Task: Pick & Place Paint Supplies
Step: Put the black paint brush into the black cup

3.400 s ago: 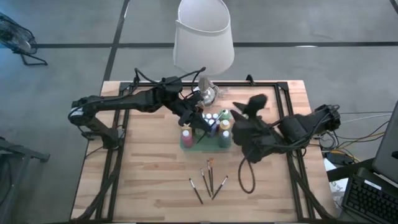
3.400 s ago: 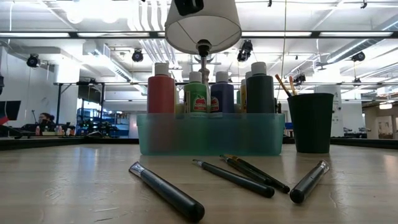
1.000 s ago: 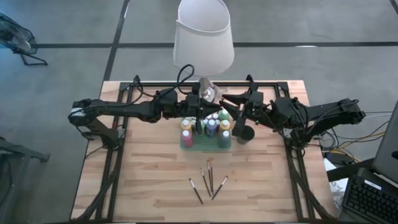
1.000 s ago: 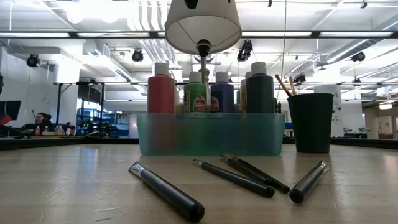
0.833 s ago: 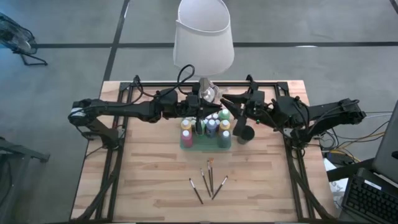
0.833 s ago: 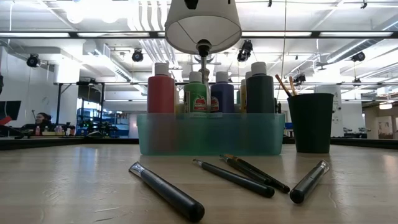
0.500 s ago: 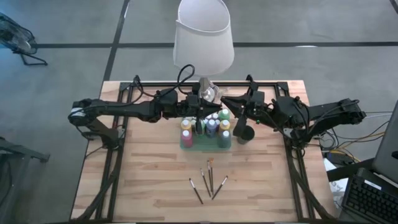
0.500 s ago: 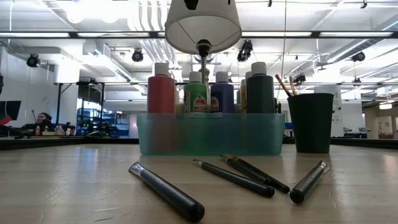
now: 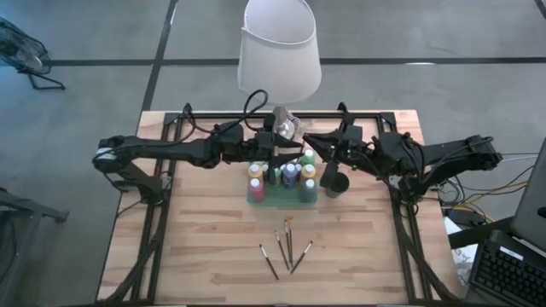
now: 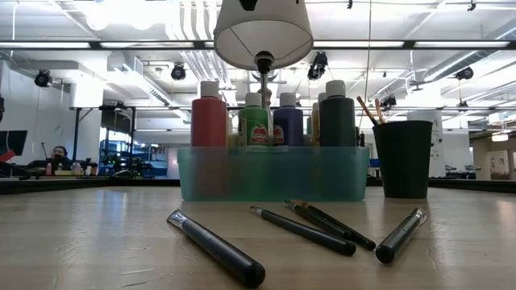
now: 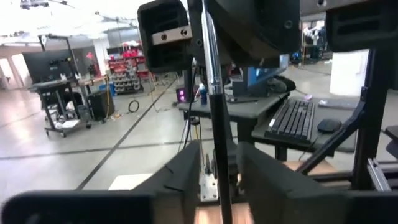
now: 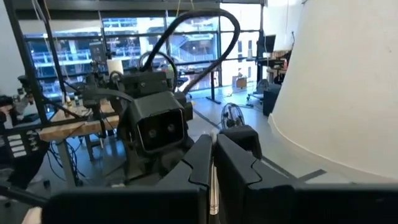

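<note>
A thin paintbrush (image 11: 212, 84) hangs in the air above the green bin (image 9: 281, 194) of white-capped paint bottles (image 10: 256, 121). It runs between my two grippers. My right gripper (image 9: 310, 147), coming from the table's right, is shut on its far end. My left gripper (image 9: 281, 158), coming from the left, is open, and in the left wrist view its fingers (image 11: 186, 168) stand on either side of the brush with a gap on each side. Several more brushes (image 9: 286, 247) lie flat on the near table. Others stand in a black cup (image 9: 334, 182). My right gripper pinches the paintbrush between its two shut fingers (image 12: 200, 158), coming level from the table's right. Only a pale sliver of the shaft (image 12: 213, 190) shows between them. The brush is lifted clear and reaches back toward my left gripper.
A lamp with a white shade (image 9: 279, 51) stands at the far edge, with its silver base (image 9: 284, 128) just behind both grippers. The black cup (image 10: 402, 159) stands right of the bin (image 10: 272, 173). There is open wood around the loose brushes (image 10: 306, 229) near the front.
</note>
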{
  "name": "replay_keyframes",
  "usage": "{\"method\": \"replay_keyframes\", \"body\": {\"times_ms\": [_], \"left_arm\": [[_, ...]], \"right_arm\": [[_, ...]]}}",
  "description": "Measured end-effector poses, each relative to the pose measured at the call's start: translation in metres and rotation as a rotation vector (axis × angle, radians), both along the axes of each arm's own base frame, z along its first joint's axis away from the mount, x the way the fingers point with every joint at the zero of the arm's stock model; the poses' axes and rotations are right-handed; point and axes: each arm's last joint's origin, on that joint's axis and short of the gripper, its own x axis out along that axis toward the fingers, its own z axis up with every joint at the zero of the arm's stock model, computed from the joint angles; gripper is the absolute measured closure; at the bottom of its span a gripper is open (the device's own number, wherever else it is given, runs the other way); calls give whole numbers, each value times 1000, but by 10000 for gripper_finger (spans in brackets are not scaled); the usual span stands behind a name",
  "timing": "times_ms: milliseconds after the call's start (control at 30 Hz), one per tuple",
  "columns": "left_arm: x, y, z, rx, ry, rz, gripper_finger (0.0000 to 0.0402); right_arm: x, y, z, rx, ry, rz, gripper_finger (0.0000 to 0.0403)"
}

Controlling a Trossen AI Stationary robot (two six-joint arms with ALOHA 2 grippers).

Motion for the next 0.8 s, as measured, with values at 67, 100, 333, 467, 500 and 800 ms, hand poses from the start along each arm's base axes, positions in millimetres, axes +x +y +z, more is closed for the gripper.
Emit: {"method": "replay_keyframes", "body": {"times_ms": [67,100,333,467,500,800], "left_arm": [[-4,1,1,-3,34,14,268],[-8,3,2,-5,53,24,256],[-31,9,9,-18,162,84,229],[-39,10,13,-20,175,97,233],[-39,10,14,-20,171,98,234],[-41,9,16,-22,159,98,234]], "right_arm": [[-5,-1,0,16,28,1,394],[-10,-1,0,30,53,0,394],[-47,8,-1,113,216,-73,394],[-65,18,-16,115,275,-156,394],[-69,21,-21,116,280,-174,394],[-93,47,-77,70,221,-309,394]]}}
